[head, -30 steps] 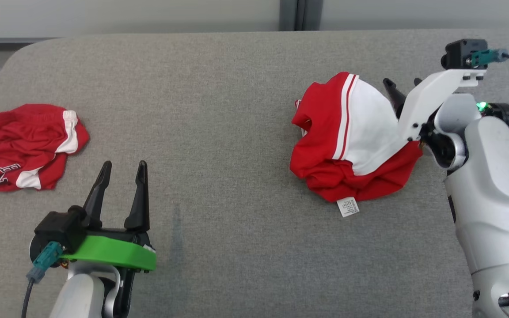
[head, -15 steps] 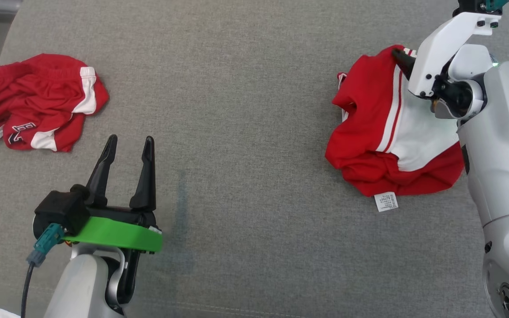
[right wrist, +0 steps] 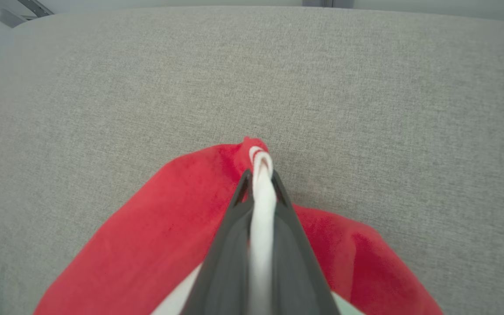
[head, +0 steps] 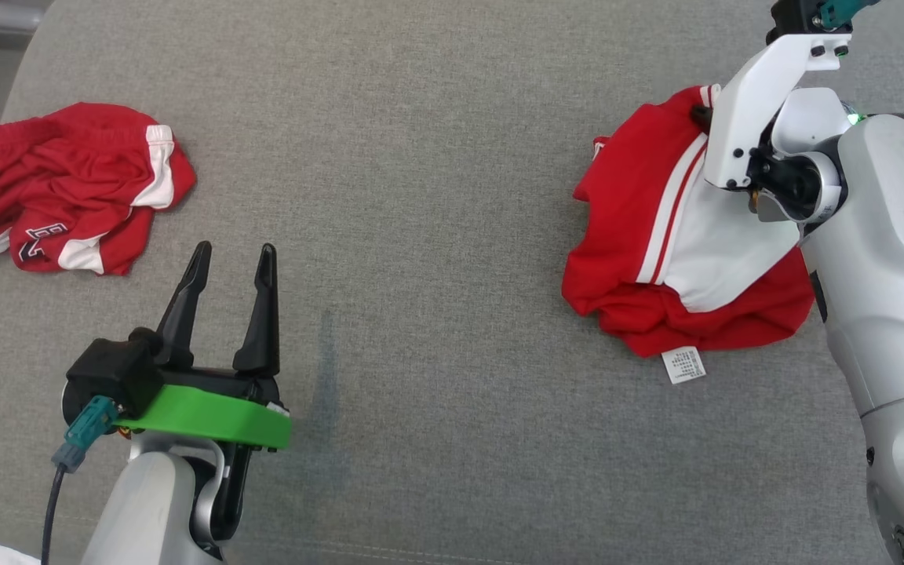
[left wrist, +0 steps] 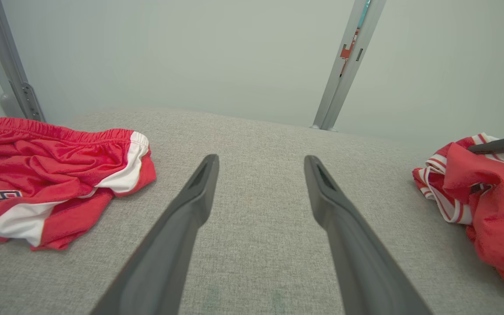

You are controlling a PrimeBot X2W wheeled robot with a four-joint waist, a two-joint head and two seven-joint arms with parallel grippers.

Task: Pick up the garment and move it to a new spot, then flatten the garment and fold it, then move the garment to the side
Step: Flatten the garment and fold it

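Right wrist view: your right gripper (right wrist: 260, 178) is clamped tight on the garment (right wrist: 147, 236); a rolled white edge of the cloth is pinched between the jaws and pokes out just past their tips; red fabric spreads to both sides beneath them. Head view: the garment sits at the right of the grey surface (head: 436, 196), a rounded crumpled heap partly under the right wrist; the grip is at its far edge. Material: soft red knit, white panel bordered by thin red and white stripes, loose folds along the near side; a small white care label (head: 682, 366) lies flat at the near edge. Surface: matte grey woven cloth, fine grain. Your left gripper (head: 234, 251) hovers over bare grey cloth, jaws wide apart, holding nothing, well apart from the garment. Red shorts (head: 67, 188), wrinkled, white-trimmed, lie at the far left.
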